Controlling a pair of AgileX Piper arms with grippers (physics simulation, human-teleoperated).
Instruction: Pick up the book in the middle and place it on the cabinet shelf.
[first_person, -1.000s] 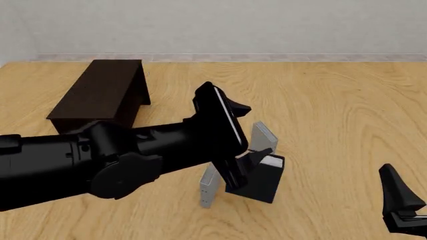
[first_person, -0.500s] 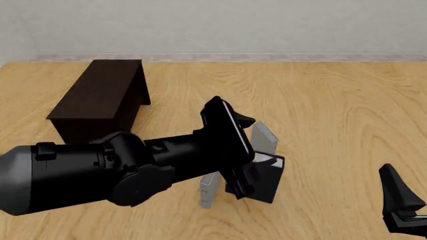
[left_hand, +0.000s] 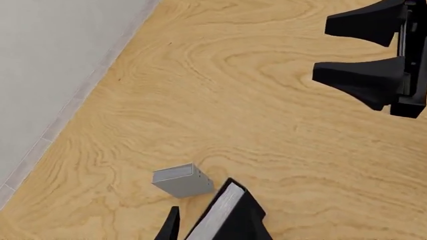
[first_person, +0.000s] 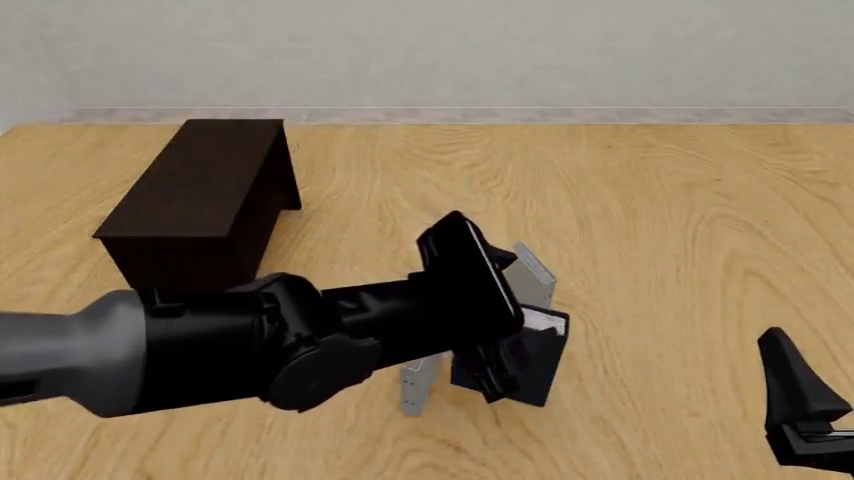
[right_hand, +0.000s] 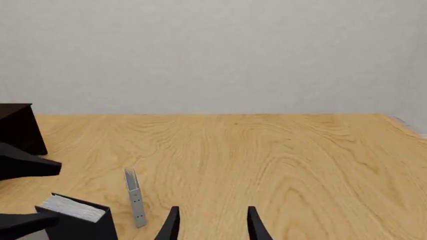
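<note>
Left to right: cabinet sits well off to the left, shelf side not visible. The left gripper is down at the book, which stands mid-table between two thin grey books; can't tell if its jaws are spread or clamped yet. Risk I'd guess: clipping a neighbour and toppling it. The right gripper idles, fingers apart.

- No text, label, brand, number or sign can be read in any of the views.
- The thick dark navy hardcover book with the white page edge has a plain cover.
- The two thin light-grey books and the long dark brown wooden cabinet are plain too.
</note>
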